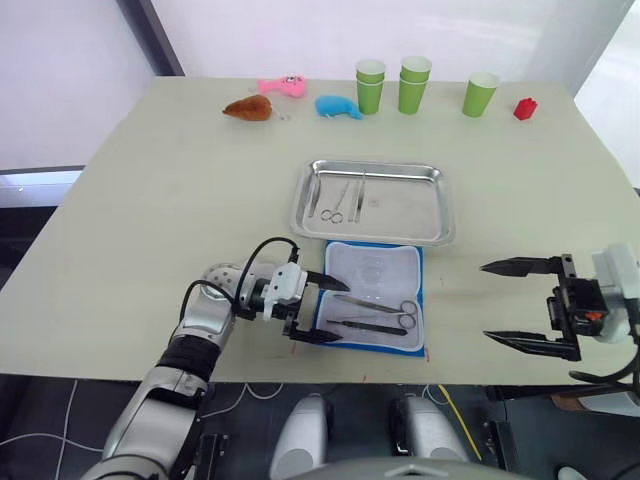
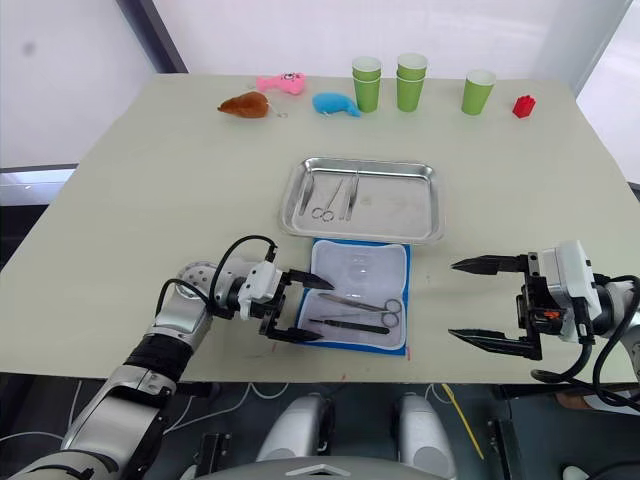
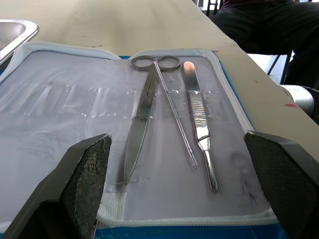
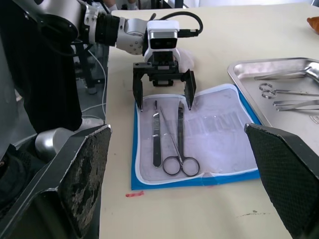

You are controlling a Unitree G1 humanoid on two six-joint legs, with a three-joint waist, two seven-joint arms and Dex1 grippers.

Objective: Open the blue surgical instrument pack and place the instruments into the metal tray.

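Reaching in: your left gripper [image 1: 322,310] sits at the pack's left edge, fingers spread wide and straddling the tips of the remaining tools, so you look lined up for the next pick
Right gripper [image 1: 525,303]: hangs near the table's front edge, well right of the pack, fingers spread and holding nothing; it is moving in toward the pack
Blue surgical instrument pack [image 1: 372,297]: lies unfolded, pale lining up, near the front edge of the table [image 1: 150,210], its far edge just beside the tray
Instruments in the pack: scissors [image 3: 145,104] with ring handles and a straight flat-handled tool [image 3: 198,119] lie side by side, tucked under clear straps, so you will likely need to slide them out lengthwise
Metal tray [image 1: 440,215]: mid-table, beyond the pack; several instruments [image 1: 340,200] already rest at its left end, leaving room to the right
Far edge: green cups [image 1: 400,88], small toys [image 1: 290,98] and a red block [image 1: 525,108], well clear of the job
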